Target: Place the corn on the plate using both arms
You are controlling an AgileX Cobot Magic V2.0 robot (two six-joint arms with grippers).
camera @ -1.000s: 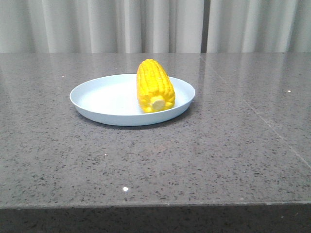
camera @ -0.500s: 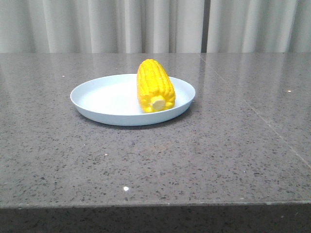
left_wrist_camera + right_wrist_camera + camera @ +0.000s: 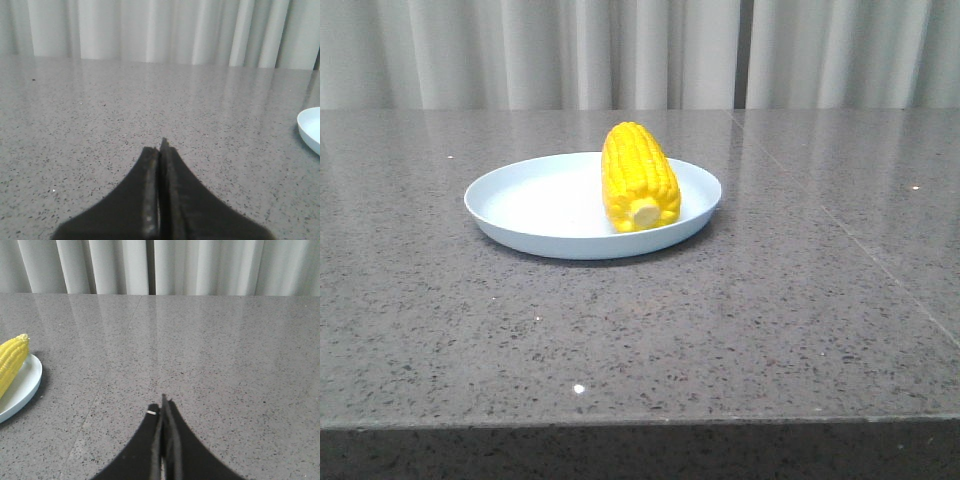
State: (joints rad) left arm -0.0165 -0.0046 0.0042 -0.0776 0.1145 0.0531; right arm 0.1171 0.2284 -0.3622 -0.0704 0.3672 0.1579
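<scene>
The yellow corn (image 3: 638,176) lies on the right half of the pale blue plate (image 3: 520,205), its pale cut end toward the camera. In the right wrist view the corn (image 3: 11,362) and a part of the plate (image 3: 22,387) show at the edge. In the left wrist view only a bit of the plate's rim (image 3: 310,127) shows. My left gripper (image 3: 160,147) is shut and empty over bare table, away from the plate. My right gripper (image 3: 163,402) is shut and empty, also away from the plate. Neither gripper shows in the front view.
The grey speckled stone table (image 3: 770,320) has its front edge near the bottom of the front view. A pale curtain (image 3: 640,50) hangs behind the table. A seam (image 3: 840,230) runs across the table at the right.
</scene>
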